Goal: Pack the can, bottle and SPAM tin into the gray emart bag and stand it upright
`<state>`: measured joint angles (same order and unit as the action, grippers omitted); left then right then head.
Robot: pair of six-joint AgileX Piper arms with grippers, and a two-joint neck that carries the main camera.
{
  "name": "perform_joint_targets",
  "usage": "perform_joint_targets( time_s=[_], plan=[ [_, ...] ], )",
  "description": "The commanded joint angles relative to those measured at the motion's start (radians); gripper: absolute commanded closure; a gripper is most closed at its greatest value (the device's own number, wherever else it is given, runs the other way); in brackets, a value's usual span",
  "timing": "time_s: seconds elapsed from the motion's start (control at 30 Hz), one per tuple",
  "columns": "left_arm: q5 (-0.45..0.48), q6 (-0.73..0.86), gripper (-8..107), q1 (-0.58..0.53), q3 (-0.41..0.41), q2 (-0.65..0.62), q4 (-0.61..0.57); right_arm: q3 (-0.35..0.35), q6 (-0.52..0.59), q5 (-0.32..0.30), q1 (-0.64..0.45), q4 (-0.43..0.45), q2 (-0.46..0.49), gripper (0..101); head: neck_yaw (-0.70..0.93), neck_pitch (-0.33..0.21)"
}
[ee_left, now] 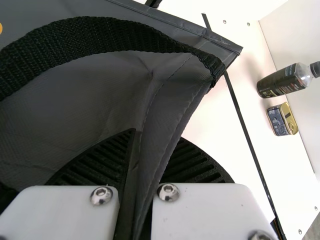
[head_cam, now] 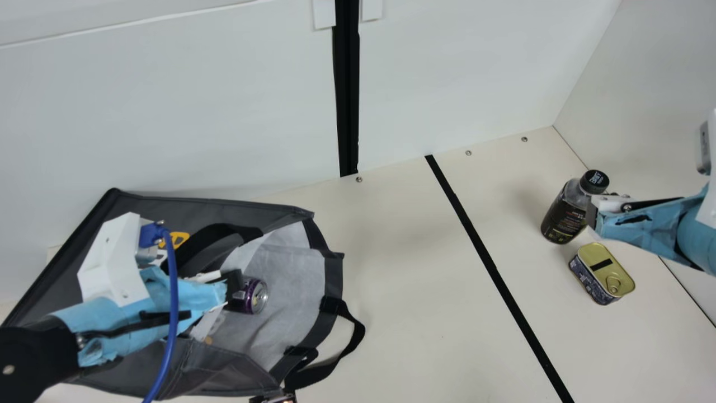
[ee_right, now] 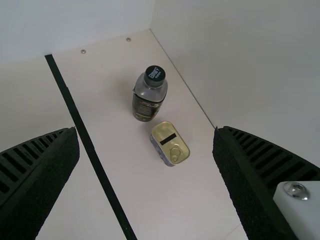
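Note:
The gray emart bag lies on its side at the left, its mouth facing right. Inside its pale lining rests the purple can. My left gripper is over the mouth beside the can; in the left wrist view the same gripper is shut on a fold of the gray bag fabric. At the right, the dark bottle stands upright with the SPAM tin near it. My right gripper is above the table by the bottle; the right wrist view shows this gripper open, holding nothing.
A black strap handle loops out from the bag's mouth. A black tape line runs across the table between bag and bottle. White walls border the back and right. A small dark object is at the near edge.

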<state>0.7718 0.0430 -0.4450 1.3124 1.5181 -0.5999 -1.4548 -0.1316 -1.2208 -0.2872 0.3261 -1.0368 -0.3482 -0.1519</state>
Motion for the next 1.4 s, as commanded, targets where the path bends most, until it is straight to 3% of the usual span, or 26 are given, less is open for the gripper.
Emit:
perform_joint_targets(
  time_s=[0.0,0.63,1.37],
  plan=[
    [0.000,0.000,107,0.000,0.000,0.000,0.000,0.002,-0.005,0.001,-0.002,-0.006,0.001,6,-0.001,-0.023],
    [0.000,0.000,107,0.000,0.000,0.000,0.000,-0.015,-0.012,0.001,-0.009,-0.014,-0.021,6,-0.001,-0.023],
    [0.000,0.000,107,0.000,0.000,0.000,0.000,-0.108,0.007,0.001,-0.050,-0.064,-0.159,6,-0.001,-0.023]
  ],
)
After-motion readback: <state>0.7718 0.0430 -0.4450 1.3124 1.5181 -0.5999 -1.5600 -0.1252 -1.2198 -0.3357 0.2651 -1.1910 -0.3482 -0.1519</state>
